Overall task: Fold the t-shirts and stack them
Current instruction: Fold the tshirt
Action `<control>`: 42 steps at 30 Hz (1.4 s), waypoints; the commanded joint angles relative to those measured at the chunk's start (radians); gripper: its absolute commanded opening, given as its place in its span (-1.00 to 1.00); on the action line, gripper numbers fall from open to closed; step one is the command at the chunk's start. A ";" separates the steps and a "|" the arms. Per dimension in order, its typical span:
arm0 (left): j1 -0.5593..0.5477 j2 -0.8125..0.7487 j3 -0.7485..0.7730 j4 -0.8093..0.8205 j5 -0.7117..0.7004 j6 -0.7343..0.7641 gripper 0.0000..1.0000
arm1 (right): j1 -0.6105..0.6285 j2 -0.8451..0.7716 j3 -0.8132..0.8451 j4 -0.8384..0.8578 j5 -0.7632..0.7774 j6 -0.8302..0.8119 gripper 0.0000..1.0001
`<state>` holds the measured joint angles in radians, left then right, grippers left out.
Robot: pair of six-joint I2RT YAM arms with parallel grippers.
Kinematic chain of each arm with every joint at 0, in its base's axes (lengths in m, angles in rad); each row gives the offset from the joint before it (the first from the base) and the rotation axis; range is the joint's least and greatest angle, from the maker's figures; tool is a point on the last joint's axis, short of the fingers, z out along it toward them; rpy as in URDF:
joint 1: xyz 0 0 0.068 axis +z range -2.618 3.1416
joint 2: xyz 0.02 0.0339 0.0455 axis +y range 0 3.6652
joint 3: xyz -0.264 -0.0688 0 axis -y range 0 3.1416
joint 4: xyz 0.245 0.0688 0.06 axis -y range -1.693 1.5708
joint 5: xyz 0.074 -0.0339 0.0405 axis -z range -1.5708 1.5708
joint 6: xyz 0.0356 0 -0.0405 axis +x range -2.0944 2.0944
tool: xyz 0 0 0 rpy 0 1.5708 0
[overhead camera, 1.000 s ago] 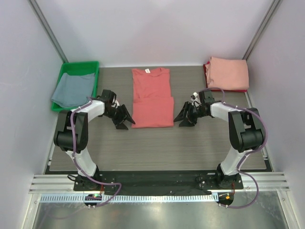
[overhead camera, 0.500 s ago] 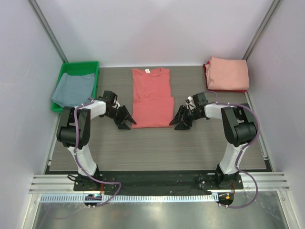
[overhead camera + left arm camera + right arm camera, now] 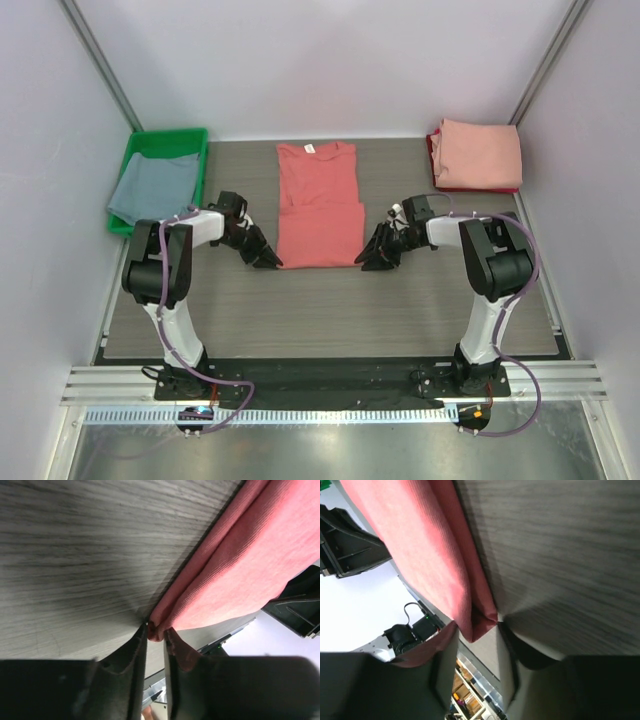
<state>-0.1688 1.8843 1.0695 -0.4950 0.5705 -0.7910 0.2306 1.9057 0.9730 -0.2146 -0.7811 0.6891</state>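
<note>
Top view: coral-red t-shirt (image 3: 318, 205) lies flat at centre of the table (image 3: 320, 315), neck label toward the back wall, lower part doubled up over itself.

Left gripper (image 3: 268, 259) sits low at the shirt's lower-left corner, right gripper (image 3: 370, 262) at the lower-right corner. The placement is mirrored, most likely so both corners can travel together and the fold stays square.

Left wrist view: fingers (image 3: 131, 662) are nearly together, with a bunched corner of red cloth pinched in the narrow gap. Right wrist view: jaws stand a little wider, and the thicker folded corner fills the space between them; they are still closing, not yet gripping it.

Both arms reach in from the sides, so nothing covers the cloth's middle.

Edges: the shirt's long sides run straight and the near hem is the held edge. There is bare wood nearer the arm bases and on both flanks.

Pale pink t-shirt (image 3: 482, 152) sits folded at upper right, likely the stack. Grey-blue t-shirt (image 3: 150, 188) waits in the green tray (image 3: 170, 134) at upper left. Both are well apart from the grippers.
</note>
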 commanded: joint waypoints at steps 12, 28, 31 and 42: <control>-0.003 -0.060 -0.049 0.065 -0.044 -0.037 -1.00 | 0.006 0.024 0.081 0.069 0.079 0.004 -0.97; -0.017 -0.391 -0.071 0.021 -0.038 0.021 -1.00 | -0.004 -0.332 0.059 -0.095 0.011 -0.106 -0.98; -0.017 -0.441 -0.092 0.016 -0.031 0.024 -1.00 | -0.004 -0.400 0.035 -0.137 0.016 -0.134 -0.98; 0.012 -0.629 -0.169 -0.004 -0.026 0.070 -1.00 | 0.003 -0.594 -0.045 -0.256 0.048 -0.249 -0.97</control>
<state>-0.1837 1.2980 0.9062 -0.4915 0.5461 -0.7551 0.2363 1.3712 0.9360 -0.4324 -0.7502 0.4900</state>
